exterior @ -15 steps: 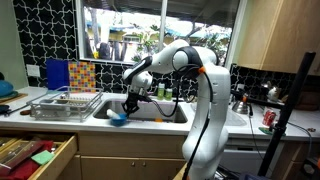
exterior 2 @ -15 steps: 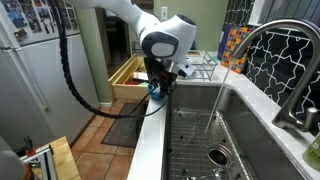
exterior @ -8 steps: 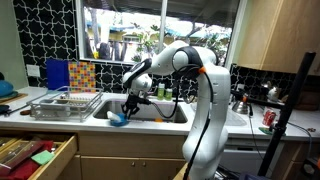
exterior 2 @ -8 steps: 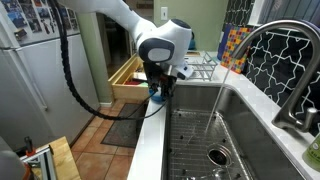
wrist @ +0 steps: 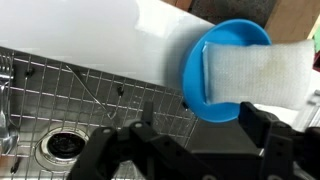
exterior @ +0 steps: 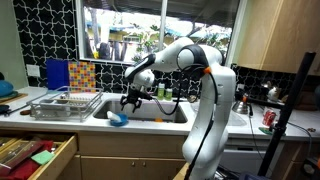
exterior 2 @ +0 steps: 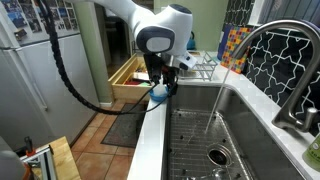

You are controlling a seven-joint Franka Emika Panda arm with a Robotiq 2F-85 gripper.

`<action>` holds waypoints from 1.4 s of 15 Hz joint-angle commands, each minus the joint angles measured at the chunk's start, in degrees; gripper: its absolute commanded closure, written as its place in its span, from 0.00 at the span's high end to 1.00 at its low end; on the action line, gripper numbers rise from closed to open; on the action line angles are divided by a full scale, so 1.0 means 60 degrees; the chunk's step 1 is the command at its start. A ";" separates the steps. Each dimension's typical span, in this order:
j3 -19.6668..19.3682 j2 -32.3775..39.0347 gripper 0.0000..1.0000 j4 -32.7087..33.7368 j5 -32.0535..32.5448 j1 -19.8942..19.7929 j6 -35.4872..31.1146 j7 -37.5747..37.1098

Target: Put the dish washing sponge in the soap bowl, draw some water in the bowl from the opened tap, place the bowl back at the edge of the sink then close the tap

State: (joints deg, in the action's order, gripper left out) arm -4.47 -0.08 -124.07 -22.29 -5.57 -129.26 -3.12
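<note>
A blue soap bowl rests on the white front edge of the sink, with the pale dish washing sponge lying in it. My gripper hangs just above the bowl, open, with its black fingers apart and nothing between them. In both exterior views the gripper hovers over the bowl. The tap arches over the basin, and a thin stream of water falls from it.
A wire grid and a drain cover the sink bottom. A dish rack stands beside the sink and a colourful board behind it. A drawer is pulled open below the counter. A red can stands farther along.
The gripper has opened, let go of the bowl and risen a little. The bowl stays on the sink edge with the sponge in it.
</note>
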 commanded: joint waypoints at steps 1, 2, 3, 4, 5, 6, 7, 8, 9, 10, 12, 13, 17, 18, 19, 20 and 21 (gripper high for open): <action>-0.0353 -0.0292 1.00 0.0249 0.0048 -0.0263 -0.0678 -0.0661; -0.0500 -0.0199 1.00 0.0496 0.0205 -0.0386 -0.0797 -0.0953; -0.0684 -0.0088 1.00 0.0709 0.0288 -0.0542 -0.1088 -0.1031; -0.0843 0.0043 1.00 0.0933 0.0316 -0.0681 -0.1341 -0.1179; -0.1024 0.0178 1.00 0.1140 0.0291 -0.0837 -0.1608 -0.1267; -0.1157 0.0328 1.00 0.1307 0.0259 -0.0952 -0.1906 -0.1451; -0.0991 -0.0057 1.00 0.0945 0.0111 -0.0767 -0.1535 -0.1011; -0.1120 0.0033 1.00 0.1084 0.0112 -0.0901 -0.1683 -0.1059; -0.1184 0.0113 1.00 0.1182 0.0112 -0.0984 -0.1713 -0.1079; -0.1194 0.0172 1.00 0.1227 0.0112 -0.1012 -0.1743 -0.1119; -0.1162 0.0234 1.00 0.1246 0.0113 -0.0980 -0.1802 -0.1193; -0.1247 0.0561 1.00 0.1596 0.0587 -0.1039 -0.1842 -0.1818; -0.1793 0.1584 1.00 0.2881 0.2504 -0.1324 -0.3039 -0.3193; -0.1981 0.1897 1.00 0.3261 0.3095 -0.1346 -0.3175 -0.3519; -0.2203 0.2285 1.00 0.3717 0.3700 -0.1351 -0.3279 -0.3822; -0.2437 0.2570 1.00 0.4076 0.4275 -0.1307 -0.3314 -0.4192; -0.2602 0.2906 1.00 0.4520 0.4535 -0.1309 -0.3134 -0.4285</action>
State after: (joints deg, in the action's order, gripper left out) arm -17.35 10.58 -104.83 -1.61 -13.49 -148.39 -24.43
